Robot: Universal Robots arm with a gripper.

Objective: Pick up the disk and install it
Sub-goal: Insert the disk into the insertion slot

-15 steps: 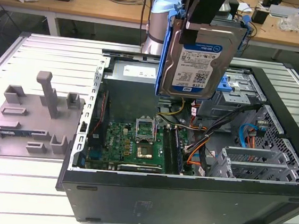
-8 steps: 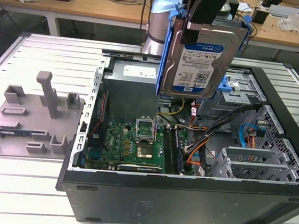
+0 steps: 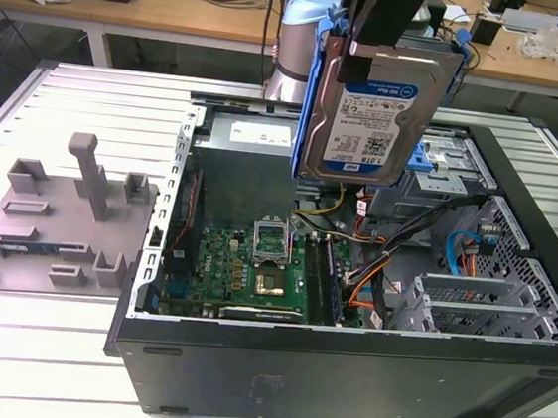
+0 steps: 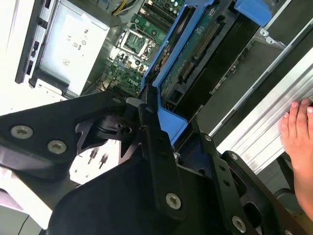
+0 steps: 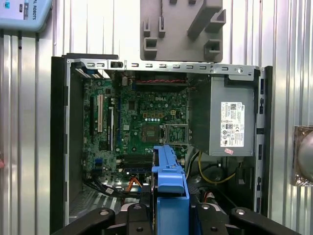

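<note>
The disk (image 3: 374, 114) hangs upright in its blue carrier — clamped between the fingers of the gripper (image 3: 367, 54) — above the open computer case (image 3: 341, 375) on the slatted table (image 3: 25, 342).

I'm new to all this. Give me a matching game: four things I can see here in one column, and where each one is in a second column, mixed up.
Things
1. the disk
2. grey plastic stand
3. green circuit board
4. a person's hand

Places
A. lying flat on the floor of the open computer case
B. resting on the ribbed metal table
C. in the air above the case, clamped in the fingers
D. standing with an upright post, at the exterior view's left of the case

Pairs: 1-C, 2-D, 3-A, 4-B
</note>
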